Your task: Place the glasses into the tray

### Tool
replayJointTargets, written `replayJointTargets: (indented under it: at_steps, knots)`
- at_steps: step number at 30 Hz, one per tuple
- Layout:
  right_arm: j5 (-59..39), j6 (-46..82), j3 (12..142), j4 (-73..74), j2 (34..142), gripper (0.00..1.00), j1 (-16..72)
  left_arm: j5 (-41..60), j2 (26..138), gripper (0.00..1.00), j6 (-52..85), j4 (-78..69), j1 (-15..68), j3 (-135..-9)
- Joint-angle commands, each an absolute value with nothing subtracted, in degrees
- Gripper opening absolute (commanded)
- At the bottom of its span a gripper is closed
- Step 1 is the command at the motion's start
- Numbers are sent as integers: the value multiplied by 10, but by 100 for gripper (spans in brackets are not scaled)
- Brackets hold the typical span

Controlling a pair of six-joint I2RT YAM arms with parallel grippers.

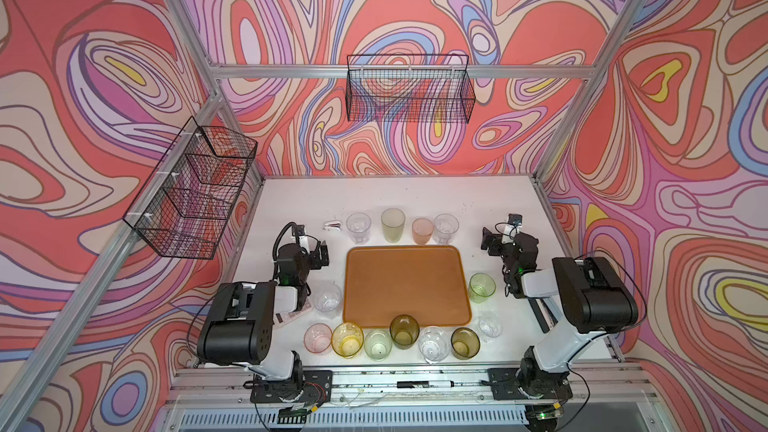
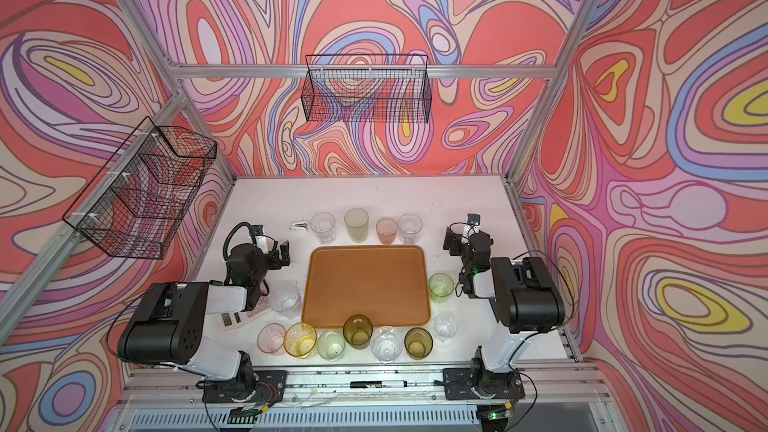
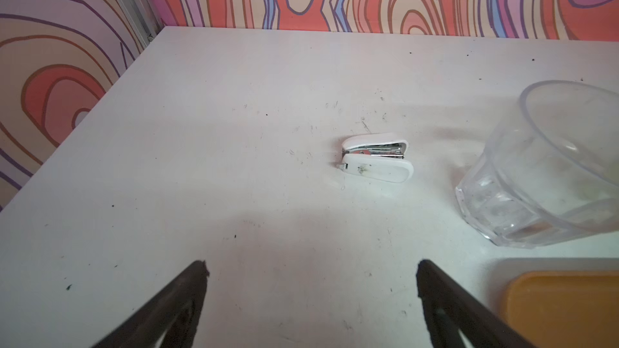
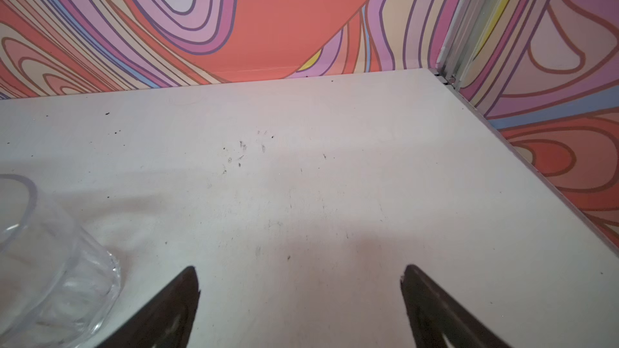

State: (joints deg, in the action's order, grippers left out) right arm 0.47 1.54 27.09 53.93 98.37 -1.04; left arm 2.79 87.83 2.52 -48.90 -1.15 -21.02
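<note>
The glasses (image 1: pixel 404 330) stand on the bench (image 1: pixel 299 201) around the bare tray (image 1: pixel 407 284), none inside, so the left gripper (image 3: pixel 312 266) and right gripper (image 4: pixel 299 272), both wide apart and empty, should each straddle a near glass squarely and squeeze gently.

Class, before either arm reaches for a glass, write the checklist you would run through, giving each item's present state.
1. Tray bare, with room for glasses: ok.
2. Left gripper jaws open, holding nothing: ok.
3. Right gripper jaws open, holding nothing: ok.
4. Clear glass ahead of the left gripper stands upright: ok.
5. White stapler lies apart from that glass: ok.
6. Dark olive glass stands clear of the tray's near rim: cannot tell.
</note>
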Motion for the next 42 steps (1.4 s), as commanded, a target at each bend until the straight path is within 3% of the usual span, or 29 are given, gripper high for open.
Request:
replayJointTargets:
  at_steps: [1,37,42]
  knots:
    - [1,12,275,534,984,98,-9,31,882,100,13,-503,-11,-217]
    - [0,12,271,540,983,98,-9,-3,879,100,27,-516,-11,-209]
    - [9,13,292,476,946,98,-9,-34,873,100,13,-482,6,-226]
